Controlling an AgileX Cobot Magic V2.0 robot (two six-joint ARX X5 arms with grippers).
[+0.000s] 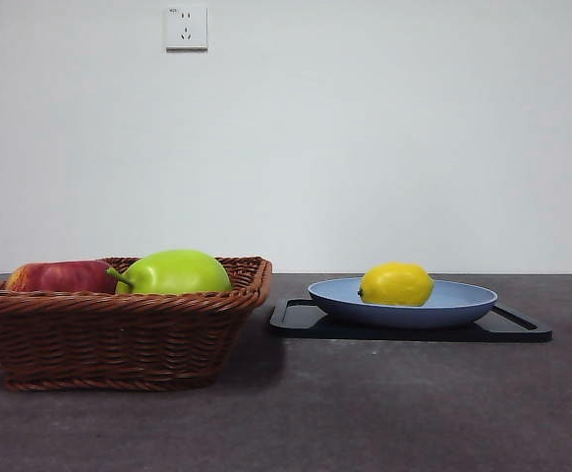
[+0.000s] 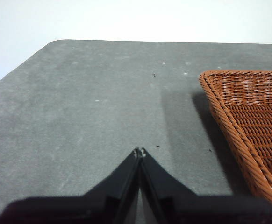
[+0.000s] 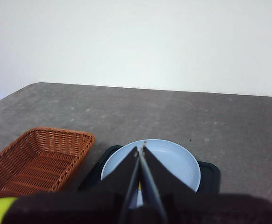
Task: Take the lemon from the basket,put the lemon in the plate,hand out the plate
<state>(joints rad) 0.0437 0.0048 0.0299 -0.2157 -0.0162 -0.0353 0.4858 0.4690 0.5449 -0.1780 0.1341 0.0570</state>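
The lemon [image 1: 396, 284] is being shown already lying in the plate [image 1: 463, 307], toward the side of it nearer the basket [image 1: 119, 339]; the plate is being carried by a flat black tray [image 1: 522, 329] on the desk [image 1: 365, 413], just beside the basket; the first two parts of the task are therefore being judged as done, and only the handing out of the plate is being left

In the basket a green fruit [image 1: 176, 271] and a red apple [image 1: 60, 276] are being left untouched, both resting against the rim; no arm is being seen in the front view

The right end effector [image 3: 141, 148] is being held above the desk, short of the plate and pointing toward it, with its two jaws pressed together and nothing pinched between them; a sliver of yellow is being glimpsed between the jaws lower down, probably the lemon below; the plate's far rim and the tray's corners are being seen past the tips

The left end effector [image 2: 139, 152] is being held over bare desk just beside the basket's outer wall, its jaws likewise pressed together and empty

For the remaining step, the plate's rim is being judged as the likely place to be gripped, so jaws would first have to be spread; the lemon, being round and loose, could be set rolling if the plate is tilted
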